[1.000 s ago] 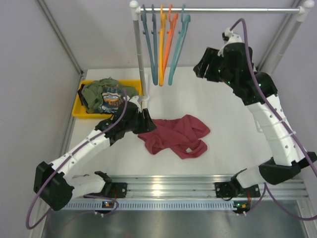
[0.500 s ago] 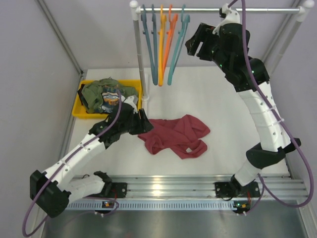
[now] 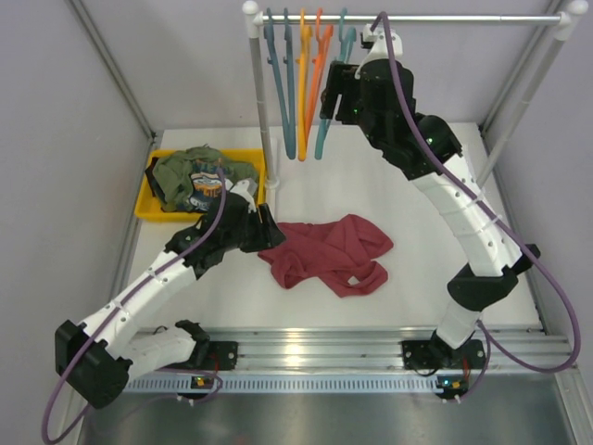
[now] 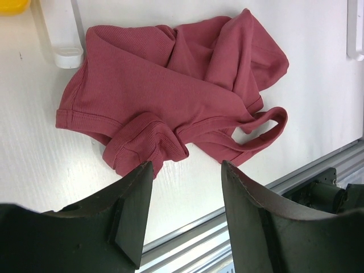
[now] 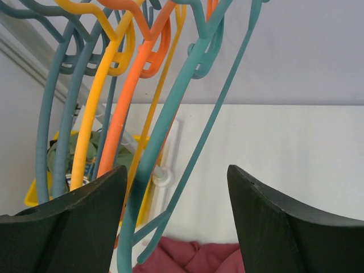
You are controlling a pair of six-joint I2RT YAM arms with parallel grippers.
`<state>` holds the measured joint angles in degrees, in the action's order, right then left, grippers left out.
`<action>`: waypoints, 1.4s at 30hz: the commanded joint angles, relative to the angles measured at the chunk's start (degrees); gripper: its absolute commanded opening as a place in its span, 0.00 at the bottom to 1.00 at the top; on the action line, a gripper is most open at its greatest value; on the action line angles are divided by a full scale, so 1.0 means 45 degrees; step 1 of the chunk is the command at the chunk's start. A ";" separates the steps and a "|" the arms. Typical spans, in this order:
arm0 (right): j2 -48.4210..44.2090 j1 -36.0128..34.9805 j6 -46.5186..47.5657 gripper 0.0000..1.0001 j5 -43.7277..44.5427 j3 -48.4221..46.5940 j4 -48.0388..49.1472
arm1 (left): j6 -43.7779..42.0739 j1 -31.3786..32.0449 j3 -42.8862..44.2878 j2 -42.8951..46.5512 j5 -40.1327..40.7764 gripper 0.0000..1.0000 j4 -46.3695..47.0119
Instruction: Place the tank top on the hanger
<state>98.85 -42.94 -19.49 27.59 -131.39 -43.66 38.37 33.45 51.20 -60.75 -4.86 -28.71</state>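
The maroon tank top (image 3: pixel 329 252) lies crumpled on the white table, also in the left wrist view (image 4: pixel 170 102). My left gripper (image 3: pixel 271 227) is open and empty at the top's left edge; its jaws (image 4: pixel 186 187) hover just short of a folded hem. The teal hanger (image 3: pixel 334 88) hangs rightmost on the rail. My right gripper (image 3: pixel 332 93) is open, raised right next to it; in the right wrist view the teal hanger (image 5: pixel 170 114) runs between the open jaws (image 5: pixel 177 176), nearer the left finger, not gripped.
Slate-blue (image 3: pixel 278 83), yellow (image 3: pixel 302 83) and orange (image 3: pixel 317 65) hangers hang left of the teal one on the rail (image 3: pixel 417 18). The rack's upright post (image 3: pixel 260 102) stands by my left gripper. A yellow bin (image 3: pixel 146 199) holds an olive-green garment (image 3: pixel 195 176) at the left.
My right arm has swung up and to the left from the right side to the teal hanger on the rail. My left arm has barely moved. The tank top lies as before.
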 commanded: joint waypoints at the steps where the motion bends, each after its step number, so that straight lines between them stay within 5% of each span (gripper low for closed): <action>1: 0.0201 -0.0379 0.0696 0.71 0.1249 -0.0723 0.0523 | -0.0167 -0.0051 -0.0088 0.0336 0.0124 0.57 -0.0085; 42: 0.0417 -0.0712 0.1615 0.26 0.2169 -0.0587 -0.0356 | -0.0109 -0.0110 -0.0421 0.0492 0.0163 0.57 -0.0163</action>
<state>100.90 -45.39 -12.19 37.21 -132.49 -44.51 38.39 33.34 49.69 -59.99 -4.64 -29.23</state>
